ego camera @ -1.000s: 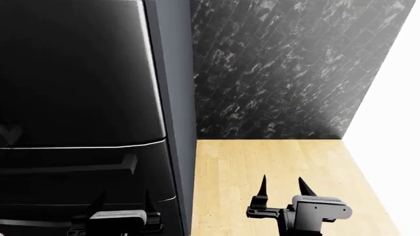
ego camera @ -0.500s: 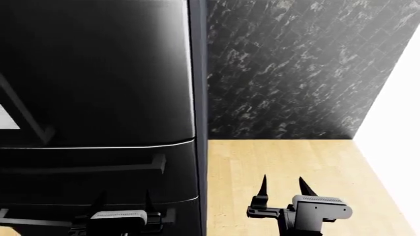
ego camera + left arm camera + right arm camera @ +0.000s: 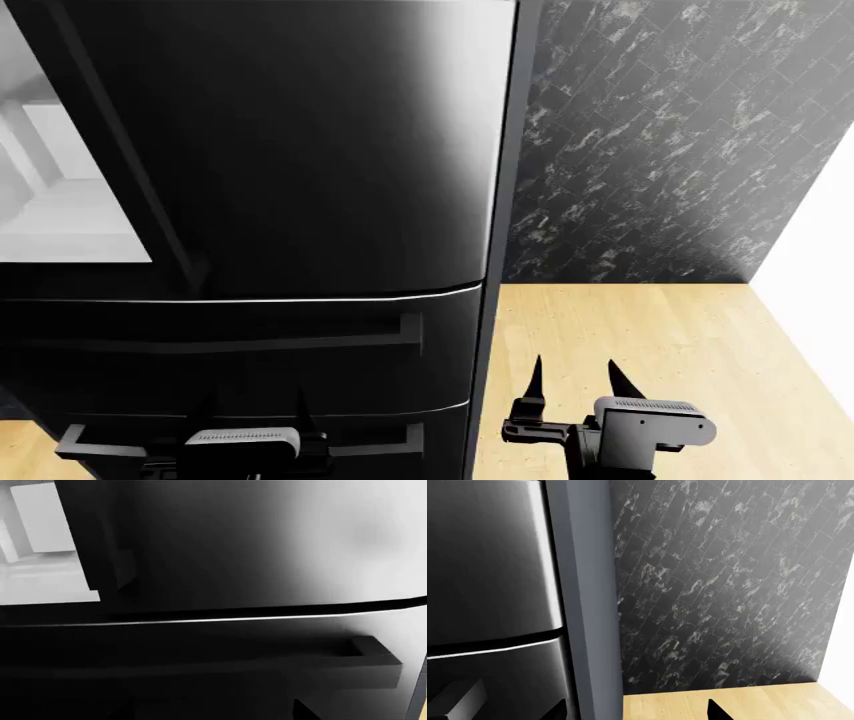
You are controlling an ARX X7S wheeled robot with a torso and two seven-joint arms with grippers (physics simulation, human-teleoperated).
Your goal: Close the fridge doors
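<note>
1. Fridge (image 3: 307,150) fills most of the head view, glossy black, and serves as the landmark for the rest.
2. Fridge doors: the right door (image 3: 334,140) sits flush across the fridge front, its lower edge curving just above the drawers.
3. At the fridge's left side the white interior (image 3: 54,190) shows past a dark slanted edge, so that side stands open; the left door itself cannot be made out in these frames.
4. The left wrist view shows the same white interior (image 3: 40,555) beside the black door face (image 3: 233,545).
5. 2 freezer drawers lie below the doors: the upper drawer (image 3: 240,345) with a horizontal handle (image 3: 267,340), and a lower drawer (image 3: 387,440) beneath it.
6. Left gripper (image 3: 250,408) hangs in front of the lower drawer, fingers apart and pointing at the fridge, touching nothing visible.
7. Right gripper (image 3: 577,380) sits to the right of the fridge over the wooden floor (image 3: 641,330), fingers apart, holding nothing.
8. A grey side panel (image 3: 584,605) forms the fridge's right flank.
9. A dark marbled wall (image 3: 641,140) stands just beside that flank and meets the floor behind the right gripper.
10. In the right wrist view the wall (image 3: 720,580) and panel meet along a vertical line.
</note>
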